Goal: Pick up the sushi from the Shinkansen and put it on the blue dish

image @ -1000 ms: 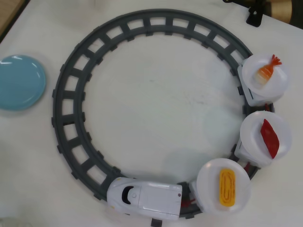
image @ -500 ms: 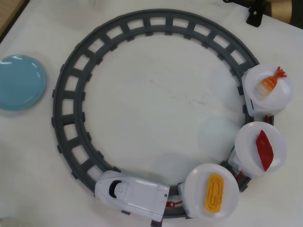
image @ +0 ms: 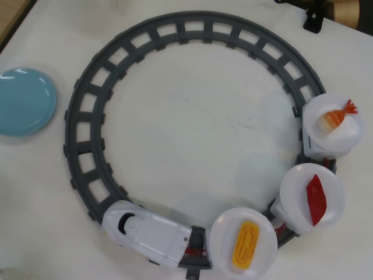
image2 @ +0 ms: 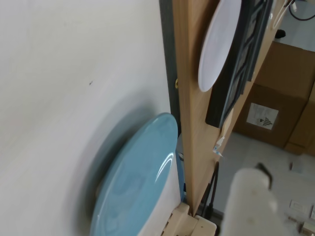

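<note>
In the overhead view the sushi (image: 315,198), a red diamond-shaped piece, lies on a round white plate (image: 294,195) on a car at the lower right of the track. The white Shinkansen (image: 148,233) stands at the bottom of the grey ring track (image: 81,116), nose to the left. The blue dish (image: 23,102) sits empty at the left edge, outside the track. It also shows close up in the wrist view (image2: 133,187). The gripper is absent from the overhead view. In the wrist view only a blurred white finger (image2: 251,201) shows at the bottom right, holding nothing visible.
Two more white plates ride the train's cars: one with a yellow egg piece (image: 245,245), one with an orange shrimp piece (image: 336,115). A black clamp (image: 313,22) sits at the top right. The wrist view shows a wooden table edge (image2: 189,98) and cardboard boxes (image2: 280,98).
</note>
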Tool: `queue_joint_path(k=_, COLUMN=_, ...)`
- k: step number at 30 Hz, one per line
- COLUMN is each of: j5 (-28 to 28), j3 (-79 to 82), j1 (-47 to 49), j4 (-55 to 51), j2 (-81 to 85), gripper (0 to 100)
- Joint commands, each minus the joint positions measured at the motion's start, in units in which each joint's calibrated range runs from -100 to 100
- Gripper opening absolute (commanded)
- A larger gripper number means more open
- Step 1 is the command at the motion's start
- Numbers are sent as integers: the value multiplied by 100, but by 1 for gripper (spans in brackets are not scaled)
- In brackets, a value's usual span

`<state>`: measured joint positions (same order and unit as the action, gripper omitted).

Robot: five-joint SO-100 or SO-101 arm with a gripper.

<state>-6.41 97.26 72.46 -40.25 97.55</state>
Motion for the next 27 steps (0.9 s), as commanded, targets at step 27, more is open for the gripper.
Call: queue_joint_path(k=27, j5=30, j3=4, j1=-18, j4=-5, j2=46, gripper=20)
